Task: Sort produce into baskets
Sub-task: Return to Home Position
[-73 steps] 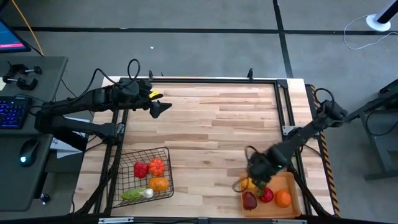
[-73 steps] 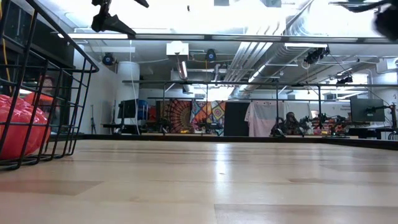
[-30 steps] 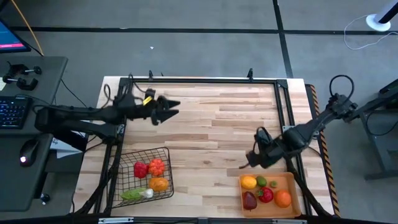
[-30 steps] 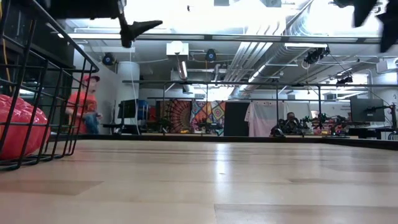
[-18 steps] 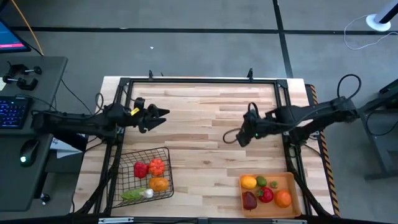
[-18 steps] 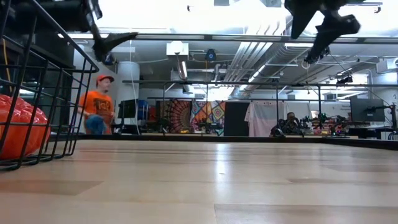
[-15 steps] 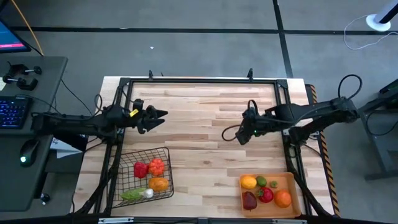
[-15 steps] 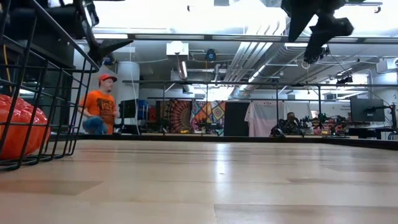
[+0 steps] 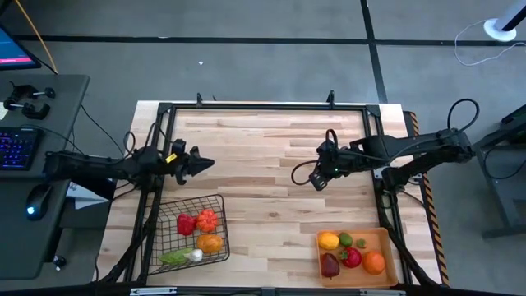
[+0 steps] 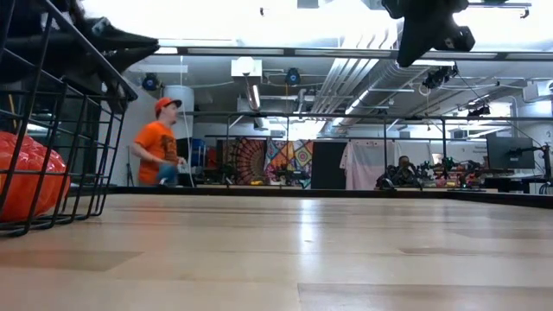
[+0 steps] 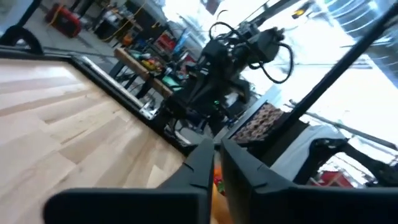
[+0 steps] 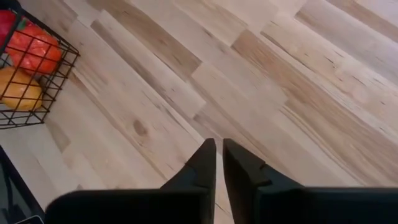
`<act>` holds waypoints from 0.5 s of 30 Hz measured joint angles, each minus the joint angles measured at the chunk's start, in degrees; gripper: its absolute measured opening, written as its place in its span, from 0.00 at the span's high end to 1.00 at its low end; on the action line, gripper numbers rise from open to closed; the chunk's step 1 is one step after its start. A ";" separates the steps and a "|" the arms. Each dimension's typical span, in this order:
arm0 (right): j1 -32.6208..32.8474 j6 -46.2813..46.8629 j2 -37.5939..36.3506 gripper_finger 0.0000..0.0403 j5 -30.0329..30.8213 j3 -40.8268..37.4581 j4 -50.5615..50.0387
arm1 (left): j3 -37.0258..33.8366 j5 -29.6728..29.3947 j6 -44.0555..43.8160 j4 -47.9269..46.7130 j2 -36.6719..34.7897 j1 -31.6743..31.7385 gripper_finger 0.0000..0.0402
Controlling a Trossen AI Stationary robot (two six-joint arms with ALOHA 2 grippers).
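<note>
Above the table (image 9: 263, 215), left gripper (image 9: 205, 163) clenched, empty; right gripper (image 9: 317, 181) clenched, empty

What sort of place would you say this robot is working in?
Probably a robotics lab or workshop: a butcher-block table inside a black metal frame, a keyboard and mouse beside it, and exposed ceiling ducts over cluttered benches behind.

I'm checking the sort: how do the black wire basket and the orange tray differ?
The black wire basket is open mesh; the orange tray is solid plastic. The basket sits at the table's left side, the tray at its right. Both are rectangular and hold produce.
</note>
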 joint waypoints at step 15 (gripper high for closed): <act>4.82 2.49 -1.14 1.00 -2.68 -7.74 10.04 | -1.27 3.46 -3.83 -2.04 -3.41 -1.64 0.98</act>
